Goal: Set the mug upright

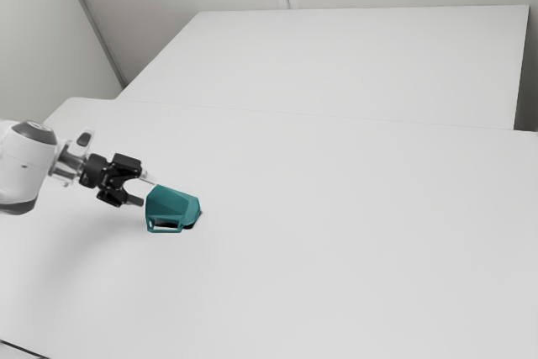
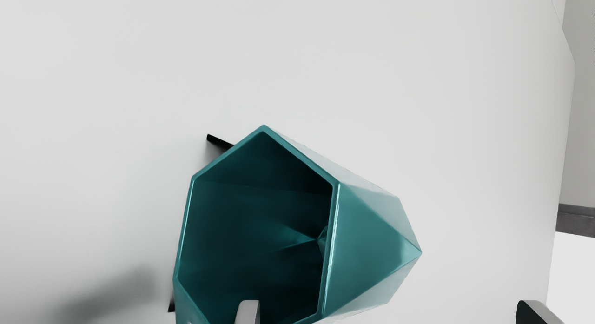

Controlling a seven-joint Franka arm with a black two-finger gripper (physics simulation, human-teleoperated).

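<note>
Pale tabletop (image 1: pixel 353 250), cut off; tipped mug (image 2: pixel 367 235), murky inside.

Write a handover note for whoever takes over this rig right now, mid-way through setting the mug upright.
Gripper: open, at the mug's mouth; one finger overlaps the opening in the wrist view. Contact is unclear.
Mug: teal, faceted, lying on its side on the table, mouth toward the gripper. Its handle is on the side nearer the exterior camera.
Done: gripper brought close to the mug; no grip.
Left: grip the mug, turn it mouth up, set it down, let go. I'd check that the fingers straddle the wall before closing.
</note>
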